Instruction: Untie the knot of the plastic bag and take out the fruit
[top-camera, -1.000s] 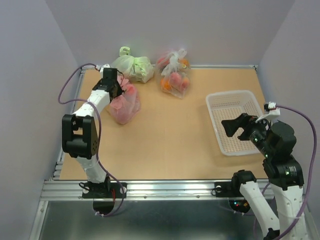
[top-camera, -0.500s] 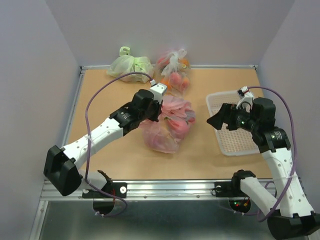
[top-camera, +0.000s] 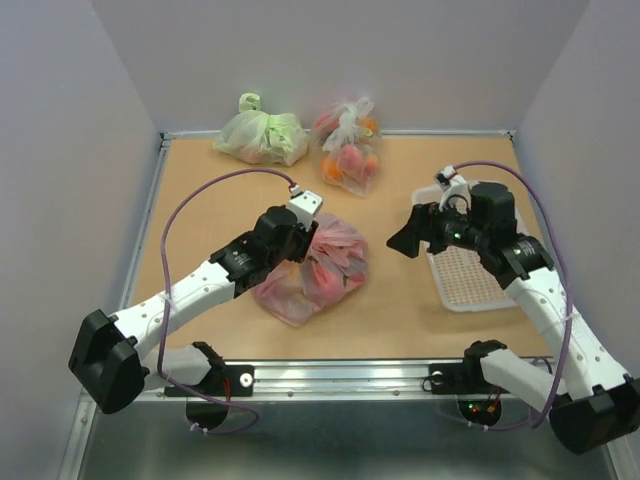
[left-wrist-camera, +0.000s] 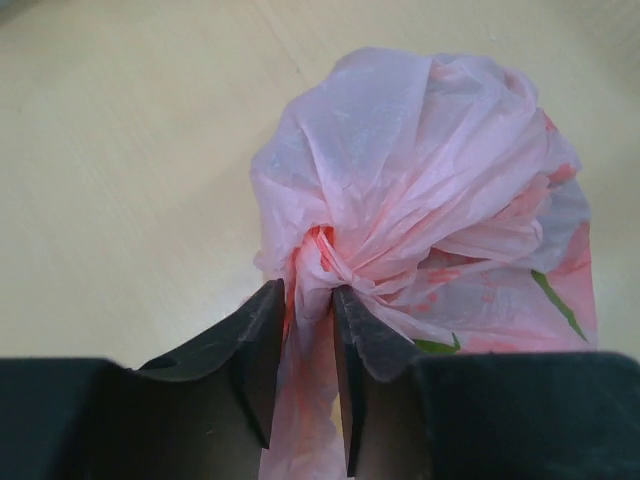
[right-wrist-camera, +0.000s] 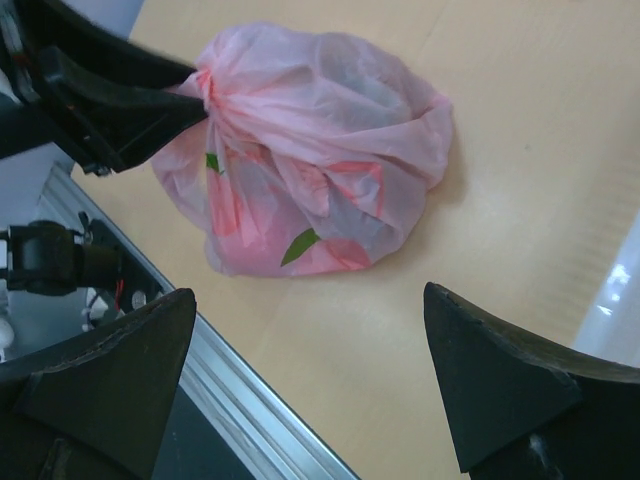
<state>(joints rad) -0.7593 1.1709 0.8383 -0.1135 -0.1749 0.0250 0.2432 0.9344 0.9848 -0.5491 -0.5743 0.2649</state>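
The pink plastic bag (top-camera: 320, 265) lies near the middle of the desk (top-camera: 400, 320), slumped on its side between the two arms. Reddish fruit (top-camera: 328, 282) shows through the thin film, with a couple of green leaf shapes beside it; I cannot tell the kinds apart.

The left tool (top-camera: 298, 236) is at the bag's top. In its wrist view the knot (left-wrist-camera: 320, 250) sits just past the fingertips, and the twisted pink strand below it runs between them. The left tool's (left-wrist-camera: 308, 370) jaws stand a little apart, the plastic touching both inner faces. I cannot tell whether they pinch it or merely lie around it. The right wrist view shows the same meeting, with the knot (right-wrist-camera: 208, 85) at the tips of the dark fingers.

The right tool (top-camera: 405, 238) hangs just right of the bag, pointed at it and apart from it. Its jaws are spread as wide as they go, with nothing between them.

A white basket (top-camera: 470, 305) sits at the desk's right side, partly under the right arm. A pale green bag (top-camera: 262, 137) and a clear bag of orange-red fruit (top-camera: 348, 150) rest along the far edge.
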